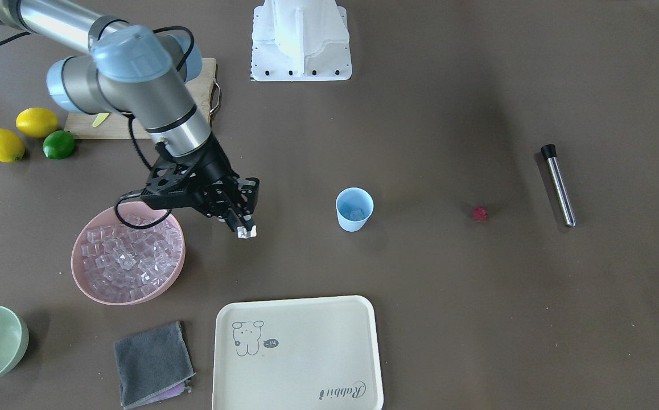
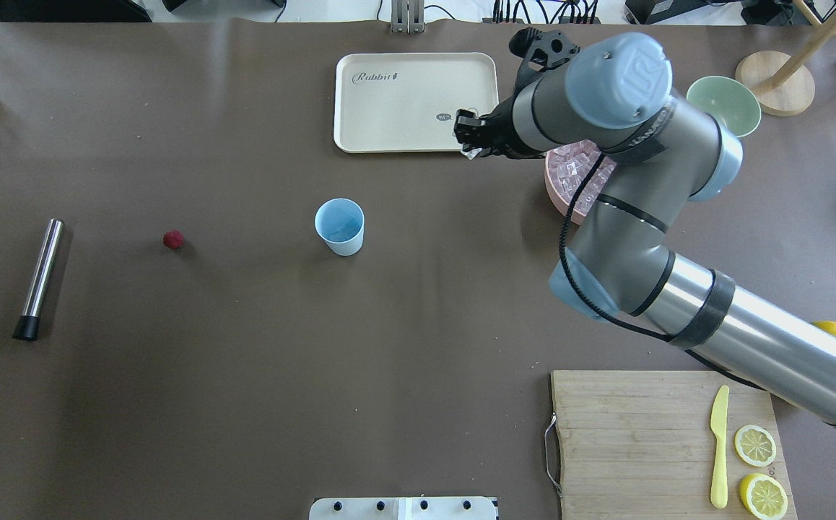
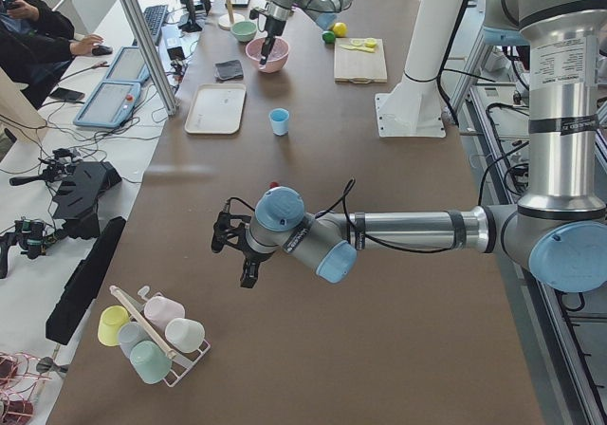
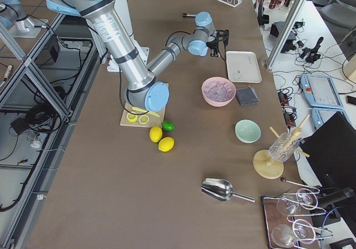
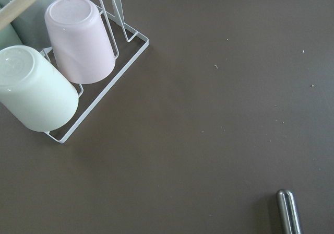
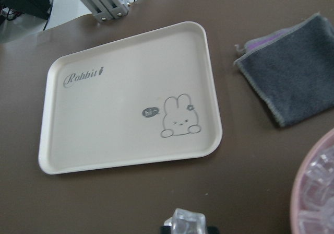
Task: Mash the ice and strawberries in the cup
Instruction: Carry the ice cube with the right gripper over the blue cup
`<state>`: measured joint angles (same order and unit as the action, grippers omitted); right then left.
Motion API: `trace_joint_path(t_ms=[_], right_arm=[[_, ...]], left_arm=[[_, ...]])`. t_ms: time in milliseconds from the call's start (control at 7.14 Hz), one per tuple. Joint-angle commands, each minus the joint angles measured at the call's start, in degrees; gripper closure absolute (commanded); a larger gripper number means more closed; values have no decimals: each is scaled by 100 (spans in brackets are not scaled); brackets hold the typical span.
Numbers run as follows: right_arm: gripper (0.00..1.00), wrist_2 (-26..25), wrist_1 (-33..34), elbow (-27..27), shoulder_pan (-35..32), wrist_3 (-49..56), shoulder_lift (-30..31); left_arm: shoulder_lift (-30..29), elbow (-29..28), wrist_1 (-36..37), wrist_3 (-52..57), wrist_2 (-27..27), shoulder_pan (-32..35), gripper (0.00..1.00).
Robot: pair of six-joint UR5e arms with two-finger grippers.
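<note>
Just right of the pink bowl point(image 1: 74, 262) in the front view, the right gripper point(image 1: 245, 229) pinches one ice cube point(image 6: 187, 222), held up to carry to the cup point(image 1: 354, 209) further right. The strawberry point(image 1: 480, 213) waits past it. The left gripper point(image 3: 242, 259) is open.

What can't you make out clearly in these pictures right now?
Left hand: exterior left view only, open there but out of sight in the others.
Right hand: cut off by the right wrist view's bottom edge; only its ice cube shows there.
Cup: contents too small to count in any view.
Metal rod: cut by the left wrist view's bottom edge.
</note>
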<state>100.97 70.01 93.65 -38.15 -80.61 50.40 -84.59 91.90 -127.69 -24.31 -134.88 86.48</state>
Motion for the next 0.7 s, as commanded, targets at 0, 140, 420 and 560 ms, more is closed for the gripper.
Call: trace_joint_path(t_ms=[0, 140, 420, 560], right_arm=[[81, -998, 715, 5, 1129, -813, -741], [81, -1671, 672, -4, 1473, -929, -864], [80, -1721, 645, -196, 1582, -1087, -883], [79, -1774, 558, -276, 1582, -1089, -900]], left_arm=[[-13, 12, 7, -12, 6, 0, 2], [-22, 20, 7, -12, 6, 0, 2], [-66, 12, 7, -12, 6, 0, 2], [-66, 3, 7, -3, 6, 0, 2]])
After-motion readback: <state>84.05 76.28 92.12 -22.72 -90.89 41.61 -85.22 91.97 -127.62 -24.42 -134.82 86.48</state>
